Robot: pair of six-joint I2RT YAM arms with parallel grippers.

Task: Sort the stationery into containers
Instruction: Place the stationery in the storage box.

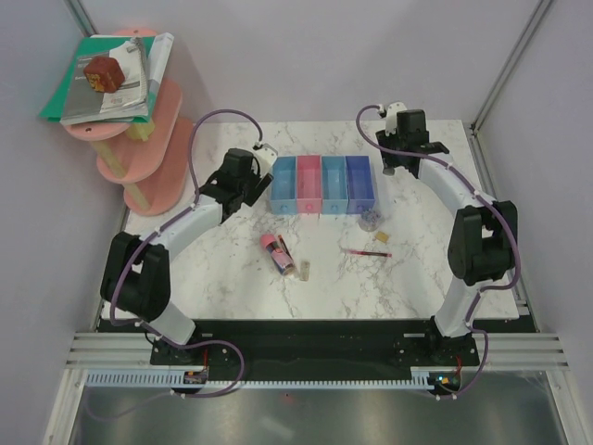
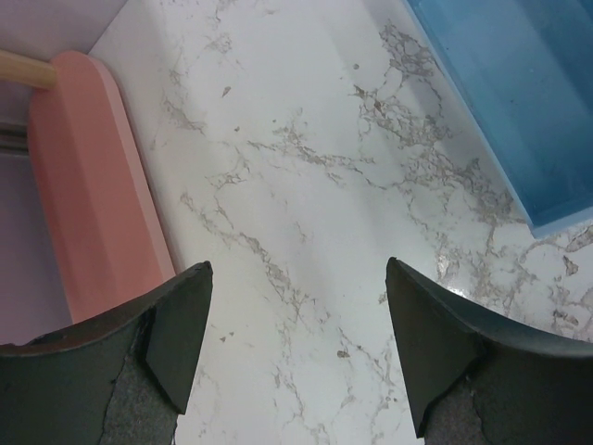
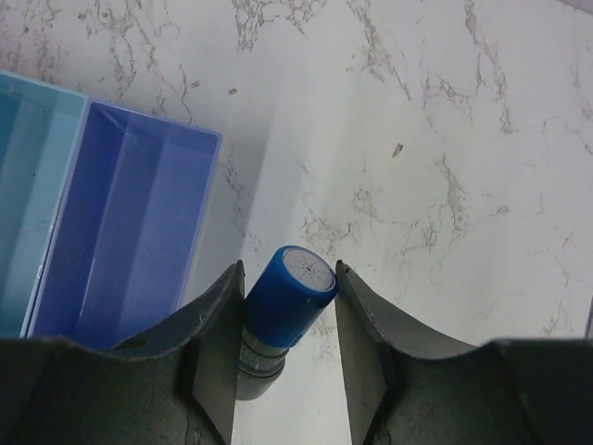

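Note:
Four joined trays stand at the table's middle back: light blue (image 1: 283,184), pink (image 1: 308,184), light blue (image 1: 334,184) and darker blue (image 1: 361,184). My right gripper (image 1: 399,164) is just right of the darker blue tray (image 3: 130,241). It (image 3: 287,269) is shut on the grey blue-capped cylinder (image 3: 287,301) above the table. My left gripper (image 1: 257,188) hangs left of the trays, open and empty (image 2: 296,278). A pink-capped dark tube (image 1: 275,250), tiny tan blocks (image 1: 302,271), a thin red pen (image 1: 368,252) and a clear round roll (image 1: 371,220) lie in front of the trays.
A tiered pink round shelf (image 1: 148,158) stands at the back left, with stacked books and a brown block (image 1: 104,72) on top. Its lowest tier shows in the left wrist view (image 2: 88,185). Metal frame posts stand at the back corners.

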